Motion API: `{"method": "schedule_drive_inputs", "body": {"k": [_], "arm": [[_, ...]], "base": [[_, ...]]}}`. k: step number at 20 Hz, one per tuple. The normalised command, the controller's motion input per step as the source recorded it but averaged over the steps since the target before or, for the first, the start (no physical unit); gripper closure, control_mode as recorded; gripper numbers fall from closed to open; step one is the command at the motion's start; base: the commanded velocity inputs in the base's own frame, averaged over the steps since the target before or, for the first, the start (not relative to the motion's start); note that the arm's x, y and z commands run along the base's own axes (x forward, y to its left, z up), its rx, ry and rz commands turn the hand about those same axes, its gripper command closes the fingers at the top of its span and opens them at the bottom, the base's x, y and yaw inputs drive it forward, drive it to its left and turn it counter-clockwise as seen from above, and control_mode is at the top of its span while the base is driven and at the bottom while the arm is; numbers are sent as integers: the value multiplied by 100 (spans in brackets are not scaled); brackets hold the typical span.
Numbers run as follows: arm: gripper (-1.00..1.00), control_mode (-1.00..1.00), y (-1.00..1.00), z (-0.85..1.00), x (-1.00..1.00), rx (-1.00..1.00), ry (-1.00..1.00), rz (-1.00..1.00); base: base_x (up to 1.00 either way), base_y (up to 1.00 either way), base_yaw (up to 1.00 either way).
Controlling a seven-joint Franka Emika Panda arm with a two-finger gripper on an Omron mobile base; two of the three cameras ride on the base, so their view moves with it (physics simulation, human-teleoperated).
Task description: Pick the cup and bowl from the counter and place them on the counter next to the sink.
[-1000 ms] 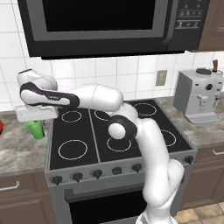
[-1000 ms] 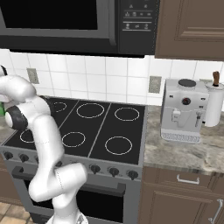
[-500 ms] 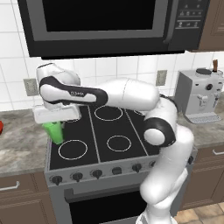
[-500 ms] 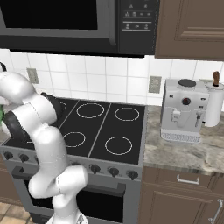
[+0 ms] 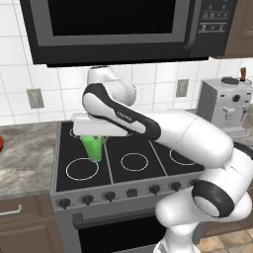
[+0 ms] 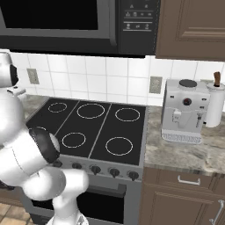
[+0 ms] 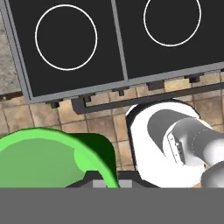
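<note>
1. The gripper (image 5: 94, 141) is pinched on the green cup (image 5: 93, 147), which hangs upright below the white hand, clear of any surface. In the hand view the cup's open rim (image 7: 48, 157) sits right at the finger tips.

2. Change over the last second: the cup was low over the grey counter (image 5: 24, 158) at the stove's left edge. Half a second ago it hung over the stove's left margin. Now it rides above the black stovetop (image 5: 123, 158), over the left column of burner rings. The arm has swung rightward and unfolded across the left base view.

3. Below the gripper: stovetop rings, then the knob row and oven front (image 7: 131, 94), as the hand view looks down past the cup.

4. To the gripper's left: a stretch of counter, with a red thing (image 5: 1, 143) at the frame edge. Likely the bowl, but too little shows to be sure.

5. Well to the gripper's right, past the stove: the white coffee machine (image 6: 184, 112) on more counter, with a paper-towel roll (image 6: 215, 103) just beside it.

6. Judgement: the cup is picked and in transit. The placement spot beside the sink lies somewhere beyond this framing. The bowl's turn has not yet come.

7. Risk: a small tapered cup held at the rim could slip on a fast swing.
</note>
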Motion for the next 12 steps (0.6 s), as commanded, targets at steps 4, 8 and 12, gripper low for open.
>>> {"method": "schedule_drive_inputs", "body": {"k": [4, 8, 12], "arm": [[100, -100, -71, 71, -36, 17, -9, 0], [100, -100, -50, 46, -80, 9, -14, 8], [100, -100, -36, 5, -80, 1, -14, 20]], "base": [[0, 0, 0], [0, 0, 0], [0, 0, 0]]}}
